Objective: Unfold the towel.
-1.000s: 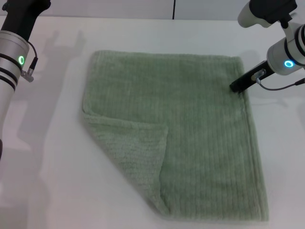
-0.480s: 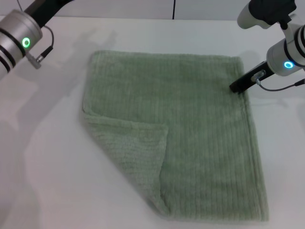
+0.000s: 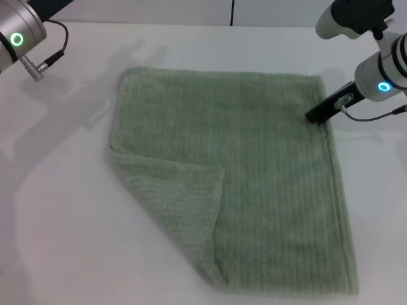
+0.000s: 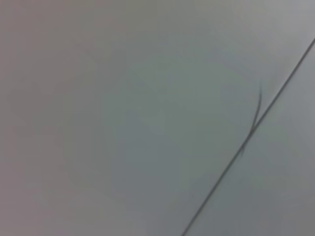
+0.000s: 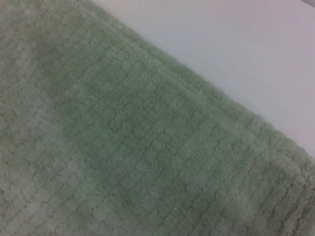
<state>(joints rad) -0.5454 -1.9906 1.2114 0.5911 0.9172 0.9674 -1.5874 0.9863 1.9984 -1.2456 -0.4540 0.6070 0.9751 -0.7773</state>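
The pale sage-green towel [image 3: 241, 171] lies flat on the white table, with its near-left corner [image 3: 181, 203] folded over onto itself in a triangle. My right gripper [image 3: 316, 115] shows as a dark tip resting at the towel's right edge, close to the far-right corner. The right wrist view shows the towel's ribbed terry surface [image 5: 123, 147] and its hem close up, with no fingers visible. My left arm [image 3: 16, 39] is raised at the far left, away from the towel, and its gripper is out of frame.
The white table [image 3: 63, 222] surrounds the towel on the left, far and right sides. The towel's near edge runs close to the table's front. The left wrist view shows only a plain grey surface with a thin dark line [image 4: 246, 137].
My left arm has swung up and back toward the far-left corner. The right arm and the towel have not moved.
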